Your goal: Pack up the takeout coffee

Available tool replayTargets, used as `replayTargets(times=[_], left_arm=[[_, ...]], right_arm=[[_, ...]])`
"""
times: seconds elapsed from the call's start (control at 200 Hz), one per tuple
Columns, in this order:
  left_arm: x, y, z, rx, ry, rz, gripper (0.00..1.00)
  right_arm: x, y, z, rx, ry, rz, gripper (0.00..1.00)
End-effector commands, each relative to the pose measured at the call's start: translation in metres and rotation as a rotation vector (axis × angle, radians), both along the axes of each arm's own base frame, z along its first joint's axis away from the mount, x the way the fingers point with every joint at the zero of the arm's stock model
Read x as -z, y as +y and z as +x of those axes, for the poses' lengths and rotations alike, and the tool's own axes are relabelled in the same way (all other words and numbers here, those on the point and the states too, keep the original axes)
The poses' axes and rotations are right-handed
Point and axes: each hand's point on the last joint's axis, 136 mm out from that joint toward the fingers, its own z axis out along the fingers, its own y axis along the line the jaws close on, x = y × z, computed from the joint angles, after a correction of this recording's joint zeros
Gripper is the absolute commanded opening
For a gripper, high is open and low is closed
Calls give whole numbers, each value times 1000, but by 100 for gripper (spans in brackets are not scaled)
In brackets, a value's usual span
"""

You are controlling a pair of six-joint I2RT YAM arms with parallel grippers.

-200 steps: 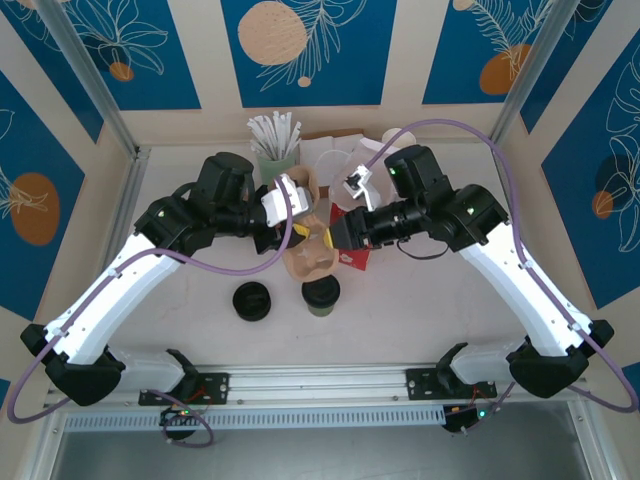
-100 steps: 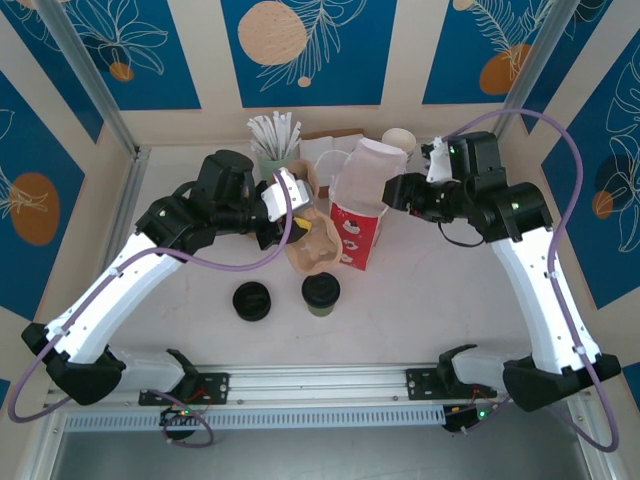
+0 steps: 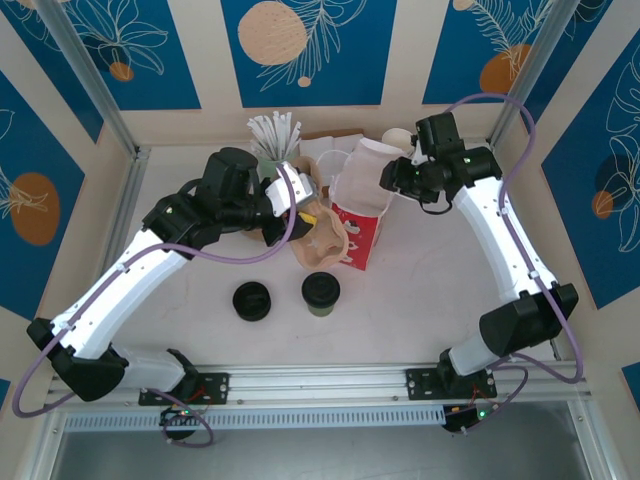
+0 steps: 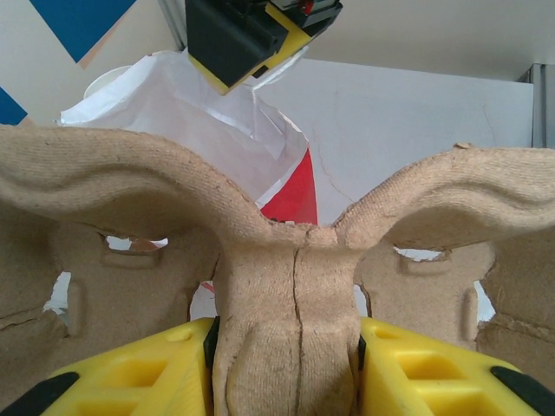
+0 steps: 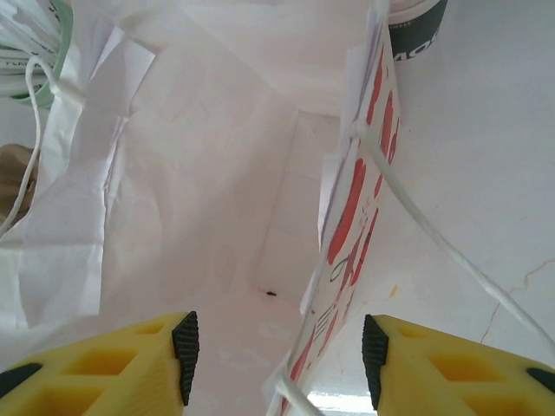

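Note:
The takeout coffee [image 3: 321, 293], a short cup with a black lid, stands alone on the table in front of the red-and-white paper bag [image 3: 358, 205]. My left gripper [image 3: 300, 207] is shut on the middle post of a brown pulp cup carrier [image 3: 322, 243], held tilted against the bag's left side. In the left wrist view the yellow fingers [image 4: 165, 373] of my left gripper [image 4: 286, 364] pinch that carrier [image 4: 286, 260], with the bag [image 4: 217, 121] behind it. My right gripper [image 3: 392, 178] is at the bag's back right rim. It [image 5: 277, 347] stands open astride the bag's wall [image 5: 347, 225], above the white inside of the bag.
A loose black lid [image 3: 251, 300] lies left of the coffee. A green cup of white wrapped straws [image 3: 273, 140] and paper cups [image 3: 398, 140] stand at the back wall, with napkins between them. The bag's string handle [image 5: 434, 243] hangs loose outside.
My right arm has swung from in front of the bag to its back right rim, and its jaws have opened. The left gripper has carried the carrier slightly right, against the bag.

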Motion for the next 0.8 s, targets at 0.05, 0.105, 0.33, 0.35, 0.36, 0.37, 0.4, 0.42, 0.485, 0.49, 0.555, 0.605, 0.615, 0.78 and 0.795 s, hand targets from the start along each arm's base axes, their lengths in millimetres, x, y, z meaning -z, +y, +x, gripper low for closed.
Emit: replayTargets(times=[0.05,0.105,0.33,0.35,0.36,0.37,0.4,0.42,0.485,0.49,0.555,0.605,0.615,0.78,0.795], left_arm=[[-13,-7,-3,23,-10,-42,41],[-13,-7,-3,23,-8,-42,41],[-18,-15,-2,33,15,-73,41],[-19,-16,-3,38,20,-80,41],[-19,-16,-3,40,23,-82,41],[-20,-17,-3,42,23,-87,41],[-22,-19,-4,47,30,-98,41],[-24,-20,-4,51,34,-106,41],[-28,-24,-6,64,46,-131,41],[-29,-24,-6,65,47,-132,41],[-32,-26,-6,68,50,-150,41],[-33,-27,-6,71,50,-158,41],[-33,-27,-5,70,51,-159,41],[-33,-28,-5,67,60,-159,41],[-34,-28,-5,68,57,-160,41]], right_arm=[[-3,-4,8,4,-35,-32,55],[1,-4,9,5,-27,-37,54],[7,-2,9,-25,-12,-49,24],[5,-2,9,-30,-16,-51,21],[6,-2,8,-31,-15,-52,21],[5,-2,9,-33,-16,-53,19],[4,-3,8,-36,-21,-56,16],[3,-4,7,-38,-21,-58,15],[2,-6,5,-37,-21,-61,15],[2,-6,4,-37,-21,-61,15],[3,-8,2,-30,-14,-51,20],[5,-6,1,-31,-7,-39,25],[6,-6,2,-29,-5,-37,26],[17,-3,5,-25,26,-24,33],[19,-3,6,-24,30,-24,33]])
